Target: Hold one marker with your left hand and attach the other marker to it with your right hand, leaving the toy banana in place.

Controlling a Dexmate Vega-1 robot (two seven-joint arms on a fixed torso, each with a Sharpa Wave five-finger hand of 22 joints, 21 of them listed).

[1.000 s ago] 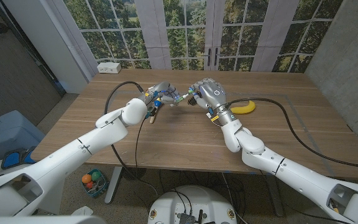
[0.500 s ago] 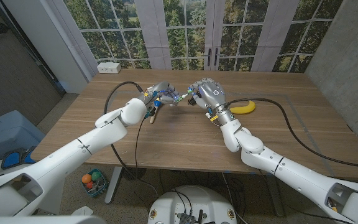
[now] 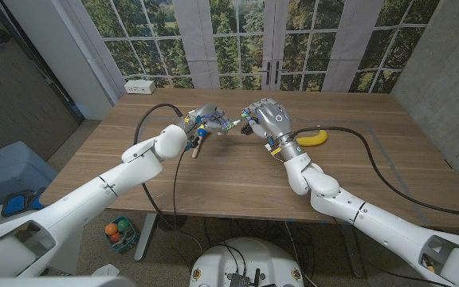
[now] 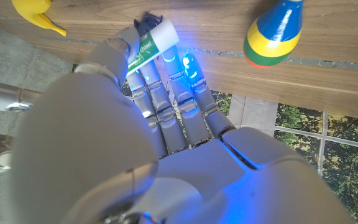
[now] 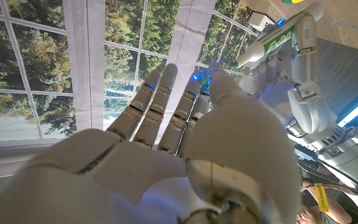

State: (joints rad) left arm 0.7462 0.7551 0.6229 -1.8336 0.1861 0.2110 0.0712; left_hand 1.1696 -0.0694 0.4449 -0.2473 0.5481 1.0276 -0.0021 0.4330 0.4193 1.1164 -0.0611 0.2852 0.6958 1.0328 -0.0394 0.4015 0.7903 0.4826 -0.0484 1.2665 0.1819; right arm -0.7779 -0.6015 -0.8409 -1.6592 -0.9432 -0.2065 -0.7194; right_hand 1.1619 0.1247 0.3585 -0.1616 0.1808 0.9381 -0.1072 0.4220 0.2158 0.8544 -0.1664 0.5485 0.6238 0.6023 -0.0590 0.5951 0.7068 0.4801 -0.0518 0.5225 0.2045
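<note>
Above the middle of the table my left hand [image 3: 204,121] pinches a white marker with a green label [image 3: 227,123], its free end pointing at my right hand [image 3: 267,119]. In the left wrist view the same marker [image 4: 151,43] sits between the thumb and fingers [image 4: 166,93]. My right hand holds a small dark marker [image 3: 245,124] at its fingertips, end to end with the white one; the joint is too small to judge. From the right wrist view I see the white marker [image 5: 272,40] in the left hand [image 5: 300,68]. The yellow toy banana [image 3: 311,137] lies on the table beside my right wrist.
A striped toy with a wooden handle [image 3: 195,148] lies under my left hand, and its coloured head [image 4: 275,31] is in the left wrist view. Black cables [image 3: 389,171] run across the table on both sides. A white power strip [image 3: 140,86] sits at the far left corner.
The right hand has hardly moved. Both markers stay held and the banana has not moved.
</note>
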